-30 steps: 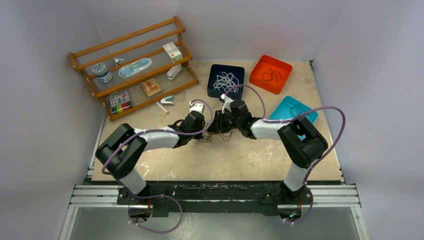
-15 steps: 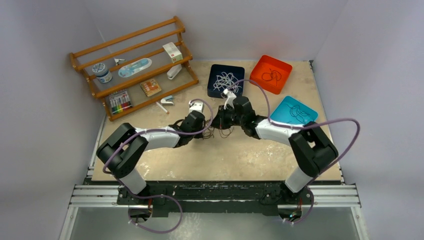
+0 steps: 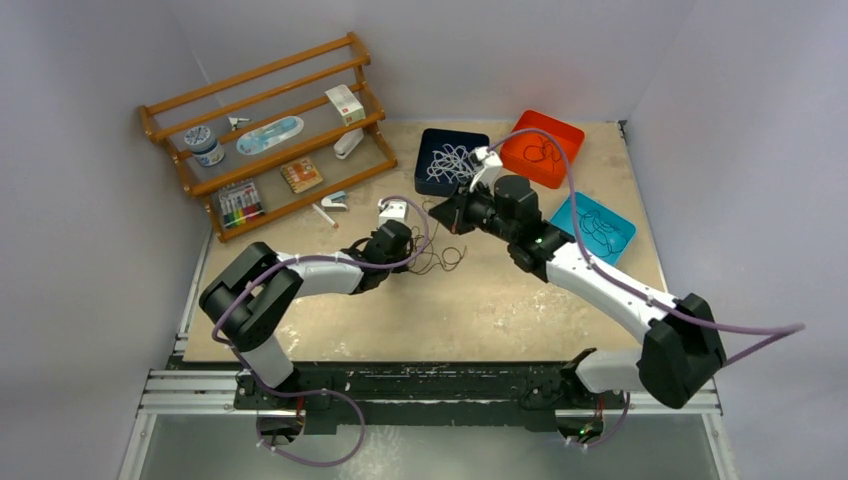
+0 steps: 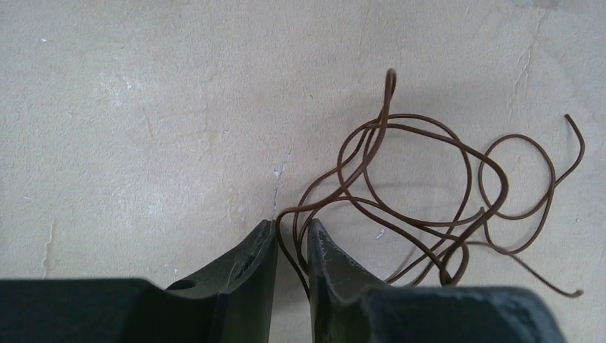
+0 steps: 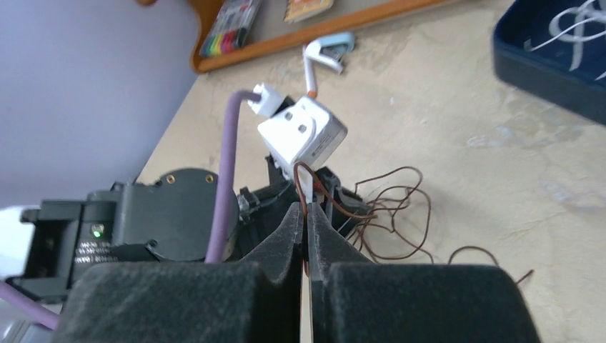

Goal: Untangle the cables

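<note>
Checking nearest first: my left gripper (image 4: pixel 291 232) sits low over the table (image 4: pixel 143 107), at the bottom centre of its wrist view. Its jaws are slightly parted, and several strands of the brown cable (image 4: pixel 421 179) run through the gap unclamped. The cable's loops lie just beyond, right of centre, overlapping at several crossings, with free ends near the right edge.

Further out, my right gripper (image 5: pixel 306 211) is pressed together on a strand of the same cable. In the top view it is raised at mid-frame, a thin line running down to the loops.

Judgement: the step in hand is drawing this cable out of its own coils. I should raise the right arm slowly and let the strands slide through the parted left jaws as a guide. If the loops rise as one clump, a crossing is tightening, so ease off.

Farthest, at upper right: a navy tray (image 3: pixel 430 150) holding white cables (image 3: pixel 455 160), then an orange tray (image 3: pixel 575 140) and a teal tray (image 3: pixel 572 212) holding dark cords (image 3: pixel 543 150).
</note>
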Motion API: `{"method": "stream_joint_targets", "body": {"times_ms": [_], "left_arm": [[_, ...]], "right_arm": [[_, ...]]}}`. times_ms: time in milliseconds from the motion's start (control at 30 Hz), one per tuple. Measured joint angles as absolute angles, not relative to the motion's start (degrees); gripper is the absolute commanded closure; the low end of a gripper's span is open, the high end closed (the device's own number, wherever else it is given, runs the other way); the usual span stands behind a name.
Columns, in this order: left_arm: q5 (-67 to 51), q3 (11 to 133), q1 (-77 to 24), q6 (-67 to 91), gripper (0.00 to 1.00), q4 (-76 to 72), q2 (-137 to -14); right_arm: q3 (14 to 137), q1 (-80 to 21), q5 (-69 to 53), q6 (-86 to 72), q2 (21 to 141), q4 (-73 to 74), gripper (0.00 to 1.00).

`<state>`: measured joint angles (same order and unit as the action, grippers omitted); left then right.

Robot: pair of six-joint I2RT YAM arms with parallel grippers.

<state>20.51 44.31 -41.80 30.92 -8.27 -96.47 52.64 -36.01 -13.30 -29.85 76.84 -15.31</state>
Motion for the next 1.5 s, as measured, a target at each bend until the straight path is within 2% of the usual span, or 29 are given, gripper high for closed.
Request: {"method": "stream_joint_targets", "body": {"times_ms": [333, 567, 733, 1000, 1500], "left_arm": [[21.23, 44.25, -41.80, 30.92, 0.83, -8.69, -96.64], [21.32, 44.01, -41.80, 30.92, 0.83, -9.15, -96.64], [21.45, 43.86, -41.80, 30.94, 0.83, -9.89, -96.90], [21.74, 43.86, -41.80, 30.96, 0.83, -10.50, -97.21], [22.70, 43.86, -41.80, 30.96, 0.88, -11.92, -98.00]], "right_arm": [[59.16, -35.68, 1.19, -25.63, 69.91, -5.74, 1.00], [62.78, -34.65, 7.01, -22.52, 66.43, -1.13, 1.00], [71.16, -34.30, 11.33, -17.78, 65.04, 2.39, 1.00], [83.88, -33.80, 18.59, -9.45, 62.15, 2.76, 1.00], [90.78, -33.69, 32.58, 5.06, 59.07, 1.41, 1.00]]}}
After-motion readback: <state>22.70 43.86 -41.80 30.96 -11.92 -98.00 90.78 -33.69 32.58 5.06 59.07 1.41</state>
